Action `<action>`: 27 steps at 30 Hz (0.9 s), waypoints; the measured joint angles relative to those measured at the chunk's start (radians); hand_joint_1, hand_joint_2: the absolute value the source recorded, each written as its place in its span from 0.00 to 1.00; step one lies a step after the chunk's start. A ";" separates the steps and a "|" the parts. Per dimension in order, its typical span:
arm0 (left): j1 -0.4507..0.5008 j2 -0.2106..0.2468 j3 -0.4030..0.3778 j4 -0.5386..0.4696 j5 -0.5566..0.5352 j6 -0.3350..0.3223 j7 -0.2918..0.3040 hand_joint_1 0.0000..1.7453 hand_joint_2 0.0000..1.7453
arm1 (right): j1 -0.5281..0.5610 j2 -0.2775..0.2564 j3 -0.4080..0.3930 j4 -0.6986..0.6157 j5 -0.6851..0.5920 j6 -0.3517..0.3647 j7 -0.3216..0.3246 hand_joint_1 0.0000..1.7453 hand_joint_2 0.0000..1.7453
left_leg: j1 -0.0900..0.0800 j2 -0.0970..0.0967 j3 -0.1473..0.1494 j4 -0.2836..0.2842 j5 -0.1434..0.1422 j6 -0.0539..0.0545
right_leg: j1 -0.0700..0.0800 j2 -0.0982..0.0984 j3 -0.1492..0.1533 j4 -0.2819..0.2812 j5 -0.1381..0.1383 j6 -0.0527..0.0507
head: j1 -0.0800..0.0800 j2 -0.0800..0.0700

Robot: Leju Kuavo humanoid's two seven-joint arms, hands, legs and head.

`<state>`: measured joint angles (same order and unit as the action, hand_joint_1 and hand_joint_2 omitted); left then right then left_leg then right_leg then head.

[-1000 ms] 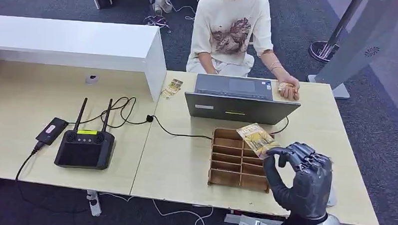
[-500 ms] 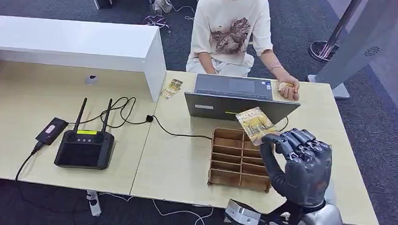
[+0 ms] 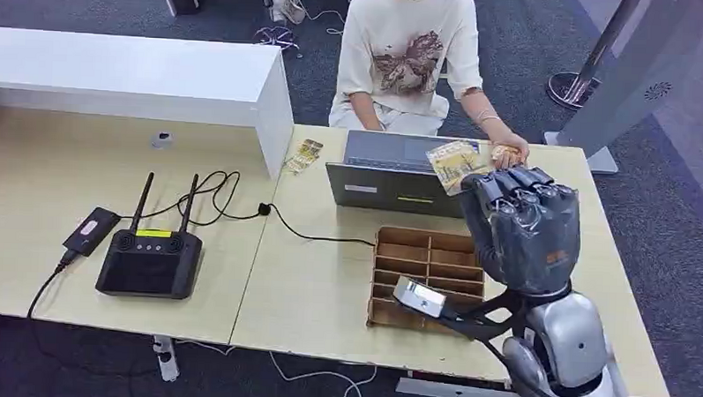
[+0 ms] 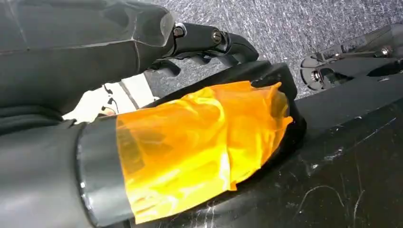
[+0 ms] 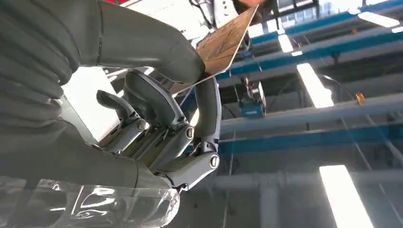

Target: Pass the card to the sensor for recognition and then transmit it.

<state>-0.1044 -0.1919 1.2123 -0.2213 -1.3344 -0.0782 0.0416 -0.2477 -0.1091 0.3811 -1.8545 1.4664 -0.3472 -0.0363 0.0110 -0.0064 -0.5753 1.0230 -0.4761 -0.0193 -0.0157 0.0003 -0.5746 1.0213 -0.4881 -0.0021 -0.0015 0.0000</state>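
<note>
My right hand (image 3: 523,227) is raised above the table's right side and pinches a yellow patterned card (image 3: 455,160) between thumb and finger. The card sits over the open laptop's (image 3: 400,175) right end, close to the person's hand (image 3: 509,155). In the right wrist view the card (image 5: 228,40) sticks out past my thumb, with ceiling lights behind my right hand (image 5: 142,109). My left hand (image 4: 157,142) hangs low and holds nothing; its thumb is wrapped in orange tape. A small grey puck (image 3: 162,140) lies far left by the white shelf.
A person in a cream shirt (image 3: 410,55) sits behind the laptop. A wooden divided tray (image 3: 420,280) lies under my right arm. A black antenna box (image 3: 150,260), a small black device (image 3: 91,229), cables and two loose cards (image 3: 304,155) are to the left.
My right hand has lifted the card up from over the wooden tray and carried it away from me, to above the laptop near the person's hand.
</note>
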 joint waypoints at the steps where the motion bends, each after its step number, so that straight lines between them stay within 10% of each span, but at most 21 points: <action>1: 0.000 0.000 -0.001 0.000 -0.003 0.000 0.000 0.00 0.00 | -0.018 -0.003 -0.001 0.015 -0.002 0.016 0.005 1.00 1.00 | 0.000 0.000 0.000 0.000 0.000 0.000 | 0.000 0.000 0.000 0.000 0.000 0.000 | 0.000 0.000; 27: -0.002 0.008 -0.042 0.000 -0.041 0.000 -0.008 0.00 0.00 | -0.582 0.014 -0.024 0.749 -0.048 0.377 0.116 1.00 1.00 | 0.000 0.000 0.000 0.000 0.002 0.000 | 0.000 0.000 -0.001 0.001 0.001 -0.001 | 0.000 0.000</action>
<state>-0.1068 -0.1835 1.1704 -0.2213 -1.3756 -0.0778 0.0339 -0.8295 -0.0950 0.3574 -1.1050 1.4179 0.0298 0.0801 0.0110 -0.0069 -0.5756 1.0232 -0.4740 -0.0191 -0.0157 -0.0001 -0.5752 1.0225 -0.4869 -0.0029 -0.0015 0.0000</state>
